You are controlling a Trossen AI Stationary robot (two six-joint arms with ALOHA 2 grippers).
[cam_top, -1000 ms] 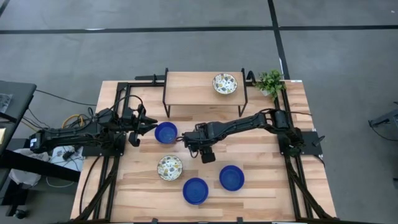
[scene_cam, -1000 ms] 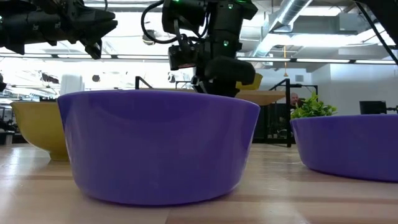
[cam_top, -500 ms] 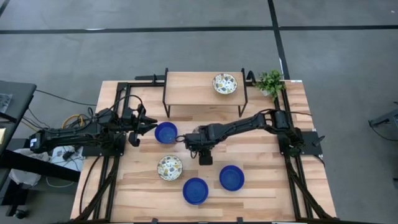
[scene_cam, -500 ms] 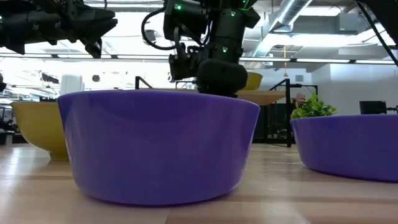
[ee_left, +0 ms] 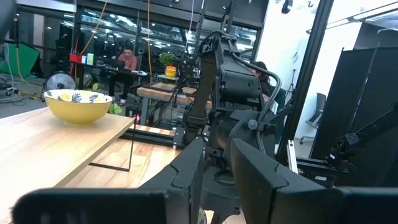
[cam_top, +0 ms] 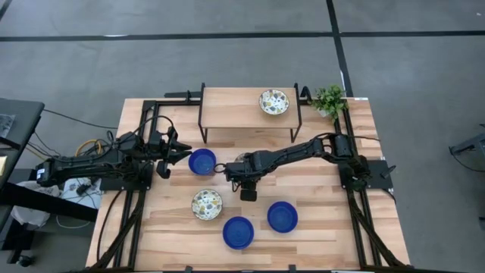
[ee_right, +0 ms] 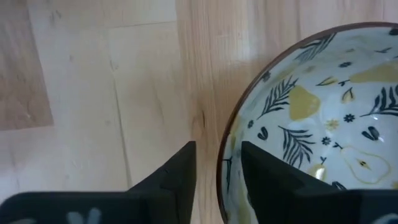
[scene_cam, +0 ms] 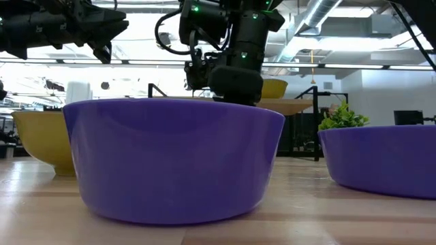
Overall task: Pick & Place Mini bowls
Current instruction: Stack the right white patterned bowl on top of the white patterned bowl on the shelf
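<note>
High view: the right gripper (cam_top: 244, 184) is parked mid-table, its own bowl hidden under the wrist. A patterned bowl (cam_top: 207, 203) lies nearby, two blue bowls (cam_top: 238, 232) (cam_top: 282, 216) nearer the front edge, one blue bowl (cam_top: 201, 161) just beside the left gripper (cam_top: 173, 154), and one patterned bowl (cam_top: 274, 101) up on the raised shelf (cam_top: 235, 102). A plant (cam_top: 329, 99) stands at the far corner.

Low view: a blue bowl (scene_cam: 174, 156) fills the foreground and the right gripper's fingertips are hidden behind it. A yellow-sided bowl (scene_cam: 41, 136) sits to the side.

Left wrist view: the left fingers (ee_left: 186, 171) are narrow, nothing seen between them; that arm waits.

Right wrist view: the right fingers (ee_right: 180, 168) straddle the rim of a patterned bowl (ee_right: 317, 124), one outside, one inside, part open, not yet pinching. Step judged: grasp under way. Next calls for closing on the rim, then a lift clear of the neighbouring bowls; a rim pinch may slip on glaze.
</note>
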